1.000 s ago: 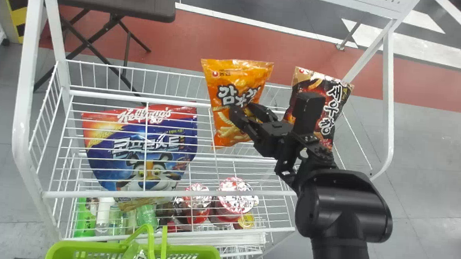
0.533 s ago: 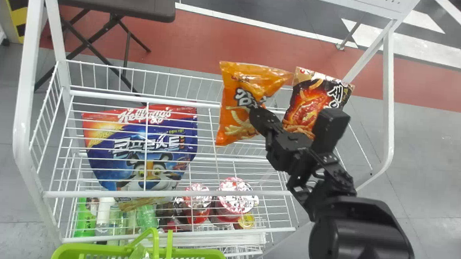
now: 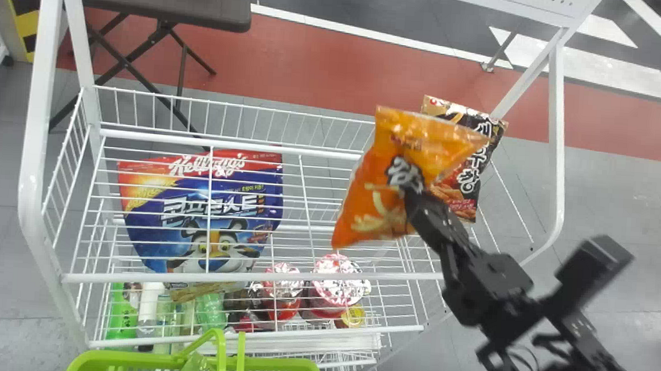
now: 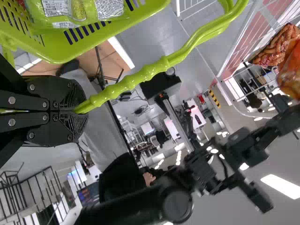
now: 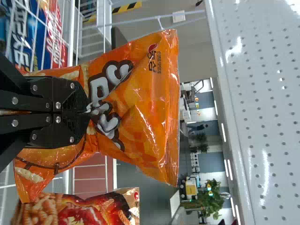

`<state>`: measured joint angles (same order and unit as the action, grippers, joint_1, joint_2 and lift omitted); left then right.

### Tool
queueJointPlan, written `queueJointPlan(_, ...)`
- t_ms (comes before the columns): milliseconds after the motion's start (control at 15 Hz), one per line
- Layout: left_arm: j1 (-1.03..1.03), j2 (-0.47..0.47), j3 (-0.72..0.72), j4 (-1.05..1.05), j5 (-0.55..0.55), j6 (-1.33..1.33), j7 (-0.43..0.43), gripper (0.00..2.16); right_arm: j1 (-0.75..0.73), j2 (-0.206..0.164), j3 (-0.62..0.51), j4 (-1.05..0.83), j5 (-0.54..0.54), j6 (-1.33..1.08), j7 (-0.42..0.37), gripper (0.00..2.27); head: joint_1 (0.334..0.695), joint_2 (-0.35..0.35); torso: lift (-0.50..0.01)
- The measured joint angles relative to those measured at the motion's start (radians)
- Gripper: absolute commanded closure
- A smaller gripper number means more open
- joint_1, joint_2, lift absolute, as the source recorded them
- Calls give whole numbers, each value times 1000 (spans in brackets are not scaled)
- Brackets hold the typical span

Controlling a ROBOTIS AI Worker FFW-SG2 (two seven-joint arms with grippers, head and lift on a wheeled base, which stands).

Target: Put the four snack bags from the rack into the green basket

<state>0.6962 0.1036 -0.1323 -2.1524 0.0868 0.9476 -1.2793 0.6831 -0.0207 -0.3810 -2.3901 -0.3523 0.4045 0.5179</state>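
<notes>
Orange snack bag (image 3: 367, 202), glossy crinkled film, clamped in right gripper (image 3: 413, 199).
Nearest, green basket (image 3: 296, 370), slotted plastic, its ribbed handle (image 4: 140, 75) pinched by left gripper (image 4: 79, 111); then white wire rack (image 3: 40, 104), black-and-red snack bag (image 3: 469, 182) upright inside; beyond, grey floor, red band (image 3: 315, 58). Right arm slants in from lower right.

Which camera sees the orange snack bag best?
The right wrist view. The orange snack bag is big and close there, with the right gripper pinching its middle. The head view shows it smaller, partly covering the dark bag. The left wrist view catches a piece.
</notes>
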Motion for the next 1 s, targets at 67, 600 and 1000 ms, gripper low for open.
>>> queueJointPlan(67,1,-2,-2,0,-3,0,5,1878,43,12,-31,-52,-28,88,48,2135,695,-350,-7)
queueJointPlan(600,-16,-11,-6,8,-7,-4,28,1878,101,19,-202,-141,-38,818,263,2135,695,-350,-7)
queueJointPlan(1000,-28,-13,-10,9,-3,-15,28,1878,95,19,-62,-25,12,1100,193,2135,695,-350,-7)
